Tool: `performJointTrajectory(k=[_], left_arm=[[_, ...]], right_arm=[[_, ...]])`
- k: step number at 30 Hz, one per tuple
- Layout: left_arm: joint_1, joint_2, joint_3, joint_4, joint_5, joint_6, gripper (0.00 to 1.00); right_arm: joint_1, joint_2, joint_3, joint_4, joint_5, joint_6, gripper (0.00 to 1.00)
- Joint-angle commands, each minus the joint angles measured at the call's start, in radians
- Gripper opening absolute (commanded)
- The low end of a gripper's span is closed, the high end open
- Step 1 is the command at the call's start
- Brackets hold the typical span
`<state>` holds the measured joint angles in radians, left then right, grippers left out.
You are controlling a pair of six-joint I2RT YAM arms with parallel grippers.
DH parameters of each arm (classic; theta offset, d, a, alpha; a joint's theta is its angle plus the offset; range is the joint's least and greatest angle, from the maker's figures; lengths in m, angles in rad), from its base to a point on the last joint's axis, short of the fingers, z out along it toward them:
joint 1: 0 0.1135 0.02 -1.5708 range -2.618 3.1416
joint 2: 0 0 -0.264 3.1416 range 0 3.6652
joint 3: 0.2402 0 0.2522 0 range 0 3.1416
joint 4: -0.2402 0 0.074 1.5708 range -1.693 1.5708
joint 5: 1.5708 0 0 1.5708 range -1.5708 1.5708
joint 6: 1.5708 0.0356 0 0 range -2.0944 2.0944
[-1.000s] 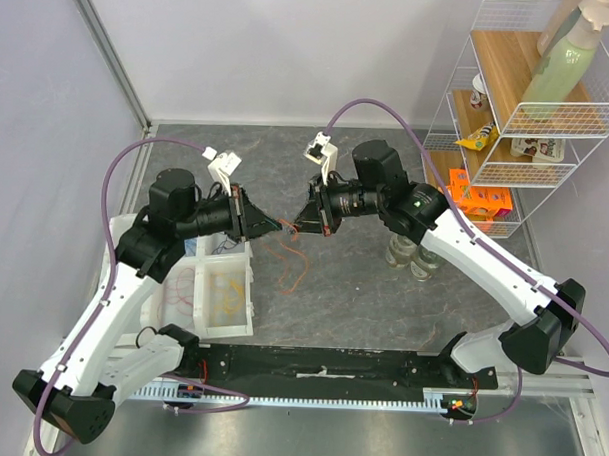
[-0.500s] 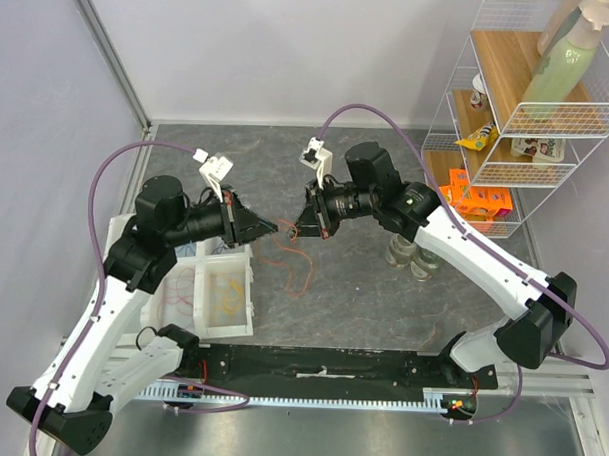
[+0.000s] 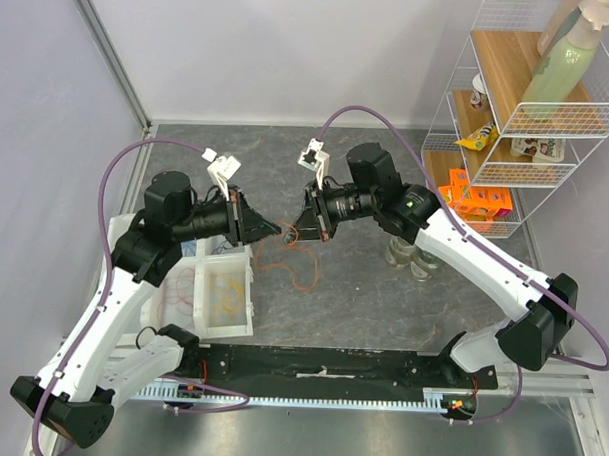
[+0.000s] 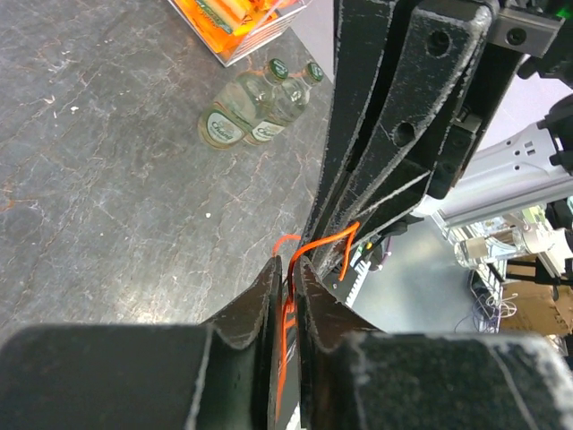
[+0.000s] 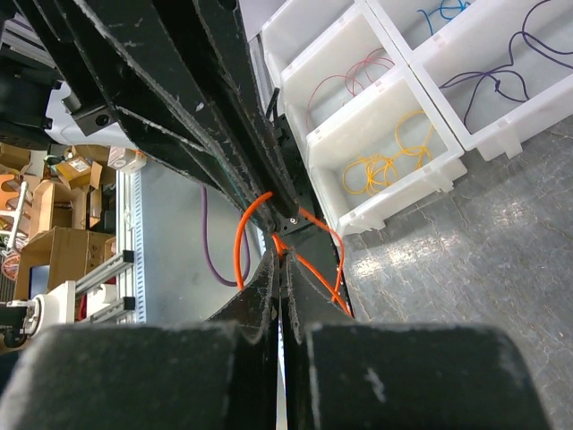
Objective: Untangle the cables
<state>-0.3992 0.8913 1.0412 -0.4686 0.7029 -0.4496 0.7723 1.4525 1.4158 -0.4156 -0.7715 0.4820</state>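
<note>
A thin red-orange cable (image 3: 301, 271) hangs in loops between my two grippers above the dark table. My left gripper (image 3: 278, 228) is shut on it; the left wrist view shows the orange wire (image 4: 288, 315) pinched between the fingers. My right gripper (image 3: 295, 231) is shut on the same cable, with orange wire (image 5: 242, 235) looping out from its tips in the right wrist view. The two gripper tips sit almost touching, facing each other. Sorted cables lie in the white tray: yellow (image 5: 387, 164), red (image 5: 338, 87), dark (image 5: 501, 79) and blue (image 5: 445, 11).
The white compartment tray (image 3: 212, 327) sits at the left under my left arm. Two small bottles (image 3: 412, 256) stand right of centre. An orange box (image 3: 478, 199) and a white wire shelf (image 3: 529, 106) with bottles and packets stand at the right.
Both grippers stayed tip to tip on the orange cable. The left arm shifted slightly left and back again, and the hanging loops changed shape a little.
</note>
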Motion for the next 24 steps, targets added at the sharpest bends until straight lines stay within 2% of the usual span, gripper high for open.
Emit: performJointTrajectory(k=[1,8,10,14,22,24], left_arm=[[0.002,-0.023,-0.006,0.056,0.102,0.026,0.17],[0.002,-0.043,-0.047,0.081,0.165,-0.011,0.20],[0.003,-0.037,-0.046,0.071,0.165,-0.006,0.18],[0.003,-0.031,-0.032,0.044,0.127,0.018,0.03],[0.003,-0.048,-0.012,-0.021,0.043,0.052,0.02],[0.003,-0.071,-0.016,-0.042,-0.021,0.046,0.02]], right_arm=[[0.001,-0.034,0.000,0.049,-0.003,0.017,0.00],[0.001,-0.041,-0.003,0.066,0.003,0.026,0.00],[0.001,-0.044,-0.006,0.072,0.001,0.029,0.00],[0.001,-0.050,-0.008,0.078,-0.002,0.035,0.00],[0.001,-0.040,-0.011,0.153,-0.026,0.084,0.00],[0.001,-0.037,-0.009,0.150,0.001,0.087,0.18]])
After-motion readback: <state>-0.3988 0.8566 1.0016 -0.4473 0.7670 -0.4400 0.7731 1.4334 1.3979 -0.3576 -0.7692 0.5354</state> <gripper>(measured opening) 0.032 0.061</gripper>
